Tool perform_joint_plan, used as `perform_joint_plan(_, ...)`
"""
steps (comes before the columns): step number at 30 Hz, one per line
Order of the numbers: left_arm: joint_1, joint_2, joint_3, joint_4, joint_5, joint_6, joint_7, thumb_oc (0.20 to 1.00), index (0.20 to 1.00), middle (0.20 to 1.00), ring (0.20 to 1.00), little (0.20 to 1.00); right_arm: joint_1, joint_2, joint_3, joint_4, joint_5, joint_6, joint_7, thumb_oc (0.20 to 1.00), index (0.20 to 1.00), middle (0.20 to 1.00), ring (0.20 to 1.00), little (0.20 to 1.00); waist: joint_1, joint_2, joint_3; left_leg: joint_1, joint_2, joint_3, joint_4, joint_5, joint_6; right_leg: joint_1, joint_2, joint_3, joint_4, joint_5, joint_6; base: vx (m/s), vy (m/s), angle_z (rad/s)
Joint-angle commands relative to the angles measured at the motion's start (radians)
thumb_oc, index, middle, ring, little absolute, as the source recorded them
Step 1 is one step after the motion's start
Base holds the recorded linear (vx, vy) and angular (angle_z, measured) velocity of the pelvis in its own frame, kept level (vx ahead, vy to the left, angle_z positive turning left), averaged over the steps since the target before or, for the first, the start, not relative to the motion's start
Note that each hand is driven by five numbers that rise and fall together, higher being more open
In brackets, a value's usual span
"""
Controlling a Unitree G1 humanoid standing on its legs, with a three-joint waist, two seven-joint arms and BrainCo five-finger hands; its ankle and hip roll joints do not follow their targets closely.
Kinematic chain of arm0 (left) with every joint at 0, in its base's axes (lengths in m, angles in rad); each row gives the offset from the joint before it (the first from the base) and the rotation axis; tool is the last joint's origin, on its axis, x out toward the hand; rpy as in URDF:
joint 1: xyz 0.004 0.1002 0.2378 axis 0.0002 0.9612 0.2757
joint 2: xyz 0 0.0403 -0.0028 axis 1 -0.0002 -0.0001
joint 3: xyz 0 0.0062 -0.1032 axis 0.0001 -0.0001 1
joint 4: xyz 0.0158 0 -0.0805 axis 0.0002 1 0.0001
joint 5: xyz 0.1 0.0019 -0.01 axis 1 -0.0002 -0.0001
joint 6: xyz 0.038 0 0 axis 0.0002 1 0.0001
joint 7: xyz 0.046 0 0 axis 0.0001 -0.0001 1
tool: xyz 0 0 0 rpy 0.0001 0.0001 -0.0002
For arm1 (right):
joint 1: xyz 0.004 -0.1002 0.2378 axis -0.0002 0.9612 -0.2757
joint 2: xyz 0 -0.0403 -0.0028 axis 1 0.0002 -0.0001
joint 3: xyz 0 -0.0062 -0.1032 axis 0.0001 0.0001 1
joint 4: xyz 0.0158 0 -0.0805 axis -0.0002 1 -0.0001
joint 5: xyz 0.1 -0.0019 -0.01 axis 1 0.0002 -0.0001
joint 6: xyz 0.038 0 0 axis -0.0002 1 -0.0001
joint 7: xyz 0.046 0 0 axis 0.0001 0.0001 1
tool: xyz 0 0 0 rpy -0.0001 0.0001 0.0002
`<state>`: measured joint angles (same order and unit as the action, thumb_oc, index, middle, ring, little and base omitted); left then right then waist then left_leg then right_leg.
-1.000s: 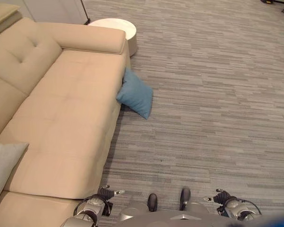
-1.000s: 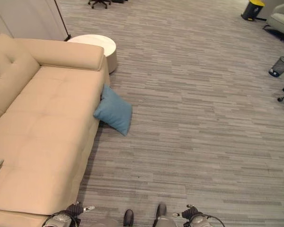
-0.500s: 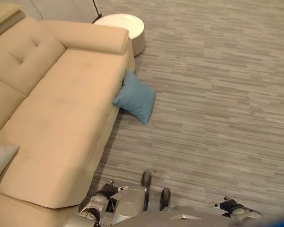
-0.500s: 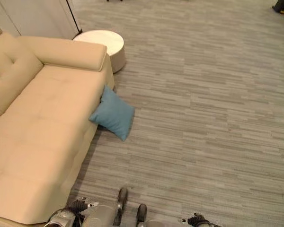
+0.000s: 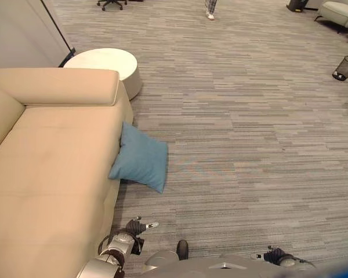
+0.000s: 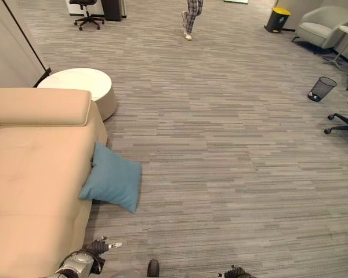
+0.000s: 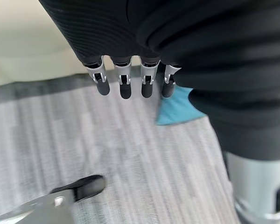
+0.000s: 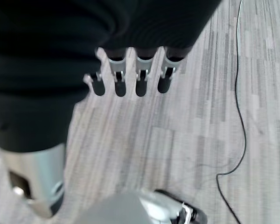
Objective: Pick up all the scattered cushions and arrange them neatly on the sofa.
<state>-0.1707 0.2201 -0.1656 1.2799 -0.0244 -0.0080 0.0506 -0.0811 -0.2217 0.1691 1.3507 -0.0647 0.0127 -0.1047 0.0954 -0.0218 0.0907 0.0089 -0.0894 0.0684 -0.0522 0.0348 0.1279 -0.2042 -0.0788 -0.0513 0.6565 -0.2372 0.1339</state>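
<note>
A blue cushion (image 5: 140, 160) lies on the grey carpet, leaning against the front of the beige sofa (image 5: 40, 168) below its armrest. A corner of the blue cushion (image 7: 177, 109) shows past my left hand's fingers (image 7: 125, 88) in the left wrist view. My left hand (image 5: 131, 228) hangs low near the sofa's front edge, short of the cushion, fingers relaxed and holding nothing. My right hand (image 5: 274, 255) hangs at the lower right over bare carpet; its fingers (image 8: 141, 86) are straight and empty.
A round white side table (image 5: 107, 66) stands beyond the sofa's armrest. A person's legs (image 6: 191, 14) walk at the far end. A black mesh bin (image 6: 321, 88), a grey armchair (image 6: 321, 26) and office chairs (image 6: 345, 121) stand far right. Wide carpet lies right of the cushion.
The camera has swung right and up: the sofa shifted left, more of the room shows, and the grey cushion at lower left has left the picture. The blue cushion has not moved.
</note>
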Motion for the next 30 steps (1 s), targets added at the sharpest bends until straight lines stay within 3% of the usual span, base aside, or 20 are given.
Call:
perform_joint_plan(1, 0.023, -0.014, 0.039, 0.018, -0.001, -0.004, 0.017, 1.0, 1.0, 1.0, 1.0, 1.0, 0.004, -0.046, 0.0, -0.004, -0.03, 0.002, -0.004, 1.0, 1.0, 1.0, 1.0, 1.0, 0.029, 0.029, 0.032, -0.033, 0.023, -0.13, 0.025, -0.037, -0.09, 0.085, 0.024, -0.04, -0.414, 0.326, -0.063, 0.21, -0.079, 0.05)
perform_joint_plan(5, 0.026, -0.008, 0.026, 0.018, -0.005, -0.011, 0.015, 1.0, 1.0, 1.0, 1.0, 1.0, 0.0, -0.043, 0.009, -0.017, -0.027, 0.01, -0.001, 1.0, 1.0, 1.0, 1.0, 1.0, -0.015, 0.039, 0.063, 0.058, 0.031, -0.166, -0.026, -0.071, -0.095, -0.039, -0.004, -0.021, -0.586, 0.412, -0.052, 0.26, -0.127, -0.14)
perform_joint_plan(7, 0.026, -0.019, 0.026, 0.025, -0.001, -0.015, 0.019, 1.0, 1.0, 1.0, 1.0, 1.0, 0.009, -0.034, 0.013, -0.011, -0.029, 0.009, -0.003, 1.0, 1.0, 1.0, 1.0, 1.0, -0.024, 0.025, 0.052, 0.08, 0.026, -0.179, -0.032, -0.095, -0.1, -0.007, -0.001, -0.01, -0.629, 0.428, -0.048, 0.26, -0.188, 0.29)
perform_joint_plan(11, 0.028, -0.042, 0.025, 0.042, 0.003, -0.024, 0.014, 1.0, 1.0, 1.0, 1.0, 1.0, 0.021, -0.033, 0.009, -0.004, -0.02, 0.001, -0.008, 1.0, 1.0, 1.0, 1.0, 1.0, -0.036, 0.017, 0.025, 0.088, 0.079, -0.194, 0.013, -0.088, -0.143, 0.051, 0.023, -0.022, -0.641, 0.412, -0.069, 0.26, -0.243, 0.51)
perform_joint_plan(14, 0.021, -0.049, 0.014, 0.044, 0.004, -0.024, 0.01, 1.0, 1.0, 1.0, 1.0, 1.0, 0.028, -0.024, -0.002, 0.005, -0.024, -0.004, -0.019, 1.0, 1.0, 1.0, 1.0, 1.0, -0.044, 0.004, 0.03, 0.013, 0.108, -0.16, 0.184, -0.063, -0.178, 0.093, 0.018, -0.042, -0.648, 0.386, -0.087, 0.13, -0.245, 0.57)
perform_joint_plan(15, 0.006, -0.054, 0.006, 0.031, 0.002, -0.026, 0.012, 1.0, 1.0, 1.0, 1.0, 1.0, 0.023, -0.027, -0.012, 0.003, -0.021, -0.007, -0.036, 1.0, 1.0, 1.0, 1.0, 1.0, -0.041, -0.016, 0.058, -0.104, 0.125, -0.127, 0.384, -0.017, -0.17, 0.117, 0.007, -0.05, -0.651, 0.38, -0.108, 0.08, -0.309, 0.19)
perform_joint_plan(17, 0.004, -0.055, 0.002, 0.024, 0.004, -0.026, 0.014, 1.0, 1.0, 1.0, 1.0, 1.0, 0.02, -0.025, -0.013, 0.004, -0.023, -0.007, -0.043, 1.0, 1.0, 1.0, 1.0, 1.0, -0.041, -0.023, 0.066, -0.143, 0.13, -0.113, 0.449, -0.027, -0.157, 0.129, 0.011, -0.051, -0.653, 0.371, -0.116, 0.13, -0.224, 0.22)
perform_joint_plan(18, 0.005, -0.059, 0.0, 0.021, 0.002, -0.025, 0.014, 1.0, 1.0, 1.0, 1.0, 1.0, 0.02, -0.025, -0.018, 0.011, -0.026, -0.009, -0.046, 1.0, 1.0, 1.0, 1.0, 1.0, -0.031, -0.032, 0.065, -0.208, 0.08, -0.09, 0.441, -0.069, -0.133, 0.162, 0.017, -0.046, -0.667, 0.356, -0.118, 0.16, -0.105, 0.29)
perform_joint_plan(21, 0.007, -0.063, -0.007, 0.027, 0.007, -0.022, 0.012, 1.0, 1.0, 1.0, 1.0, 1.0, 0.024, -0.025, -0.019, 0.013, -0.027, -0.009, -0.046, 1.0, 1.0, 1.0, 1.0, 1.0, -0.028, -0.029, 0.059, -0.223, 0.06, -0.057, 0.363, -0.076, -0.128, 0.19, 0.028, -0.05, -0.68, 0.342, -0.114, 0.22, -0.083, 0.01)
perform_joint_plan(22, 0.007, -0.066, -0.012, 0.028, 0.011, -0.019, 0.013, 1.0, 1.0, 1.0, 1.0, 1.0, 0.025, -0.025, -0.02, 0.013, -0.026, -0.009, -0.048, 1.0, 1.0, 1.0, 1.0, 1.0, -0.025, -0.023, 0.054, -0.235, 0.045, -0.034, 0.312, -0.067, -0.126, 0.209, 0.039, -0.053, -0.69, 0.334, -0.115, 0.3, -0.02, -0.13)
perform_joint_plan(23, 0.012, -0.072, -0.017, 0.021, 0.015, -0.015, 0.01, 1.0, 1.0, 1.0, 1.0, 1.0, 0.028, -0.019, -0.018, 0.01, -0.028, -0.005, -0.052, 1.0, 1.0, 1.0, 1.0, 1.0, -0.003, 0.007, 0.047, -0.272, 0.018, 0.014, 0.21, 0.003, -0.142, 0.258, 0.084, -0.048, -0.708, 0.312, -0.119, 0.37, -0.016, 0.08)
perform_joint_plan(25, 0.02, -0.074, -0.017, 0.023, 0.013, -0.017, 0.008, 1.0, 1.0, 1.0, 1.0, 1.0, 0.027, -0.015, -0.015, 0.006, -0.029, -0.005, -0.051, 1.0, 1.0, 1.0, 1.0, 1.0, 0.013, 0.017, 0.046, -0.291, 0.013, 0.03, 0.197, 0.026, -0.151, 0.283, 0.097, -0.033, -0.708, 0.305, -0.119, 0.34, 0.037, 0.42)
perform_joint_plan(27, 0.034, -0.071, -0.01, 0.05, 0.013, -0.016, 0.009, 1.0, 1.0, 1.0, 1.0, 1.0, 0.021, -0.001, 0.001, 0.008, -0.044, -0.006, -0.047, 1.0, 1.0, 1.0, 1.0, 1.0, 0.026, 0.021, 0.021, -0.238, 0.009, 0.008, 0.144, 0.015, -0.138, 0.304, 0.104, -0.007, -0.696, 0.284, -0.115, 0.36, 0.104, -0.17)
perform_joint_plan(28, 0.046, -0.056, -0.003, 0.049, 0.022, -0.01, 0.0, 1.0, 1.0, 1.0, 1.0, 1.0, -0.022, -0.059, 0.0, 0.028, -0.026, -0.009, -0.048, 1.0, 1.0, 1.0, 1.0, 1.0, 0.044, 0.017, 0.012, -0.218, 0.001, -0.004, 0.134, 0.01, -0.133, 0.319, 0.1, -0.009, -0.692, 0.276, -0.111, 0.26, 0.085, -0.71)
perform_joint_plan(30, 0.06, -0.057, 0.012, 0.056, 0.025, -0.01, 0.0, 1.0, 1.0, 1.0, 1.0, 1.0, -0.002, -0.048, 0.016, 0.027, -0.036, -0.02, -0.024, 1.0, 1.0, 1.0, 1.0, 1.0, 0.062, 0.006, -0.002, -0.19, 0.0, -0.005, 0.121, 0.0, -0.123, 0.311, 0.087, 0.005, -0.644, 0.273, -0.096, 0.25, 0.147, -0.6)
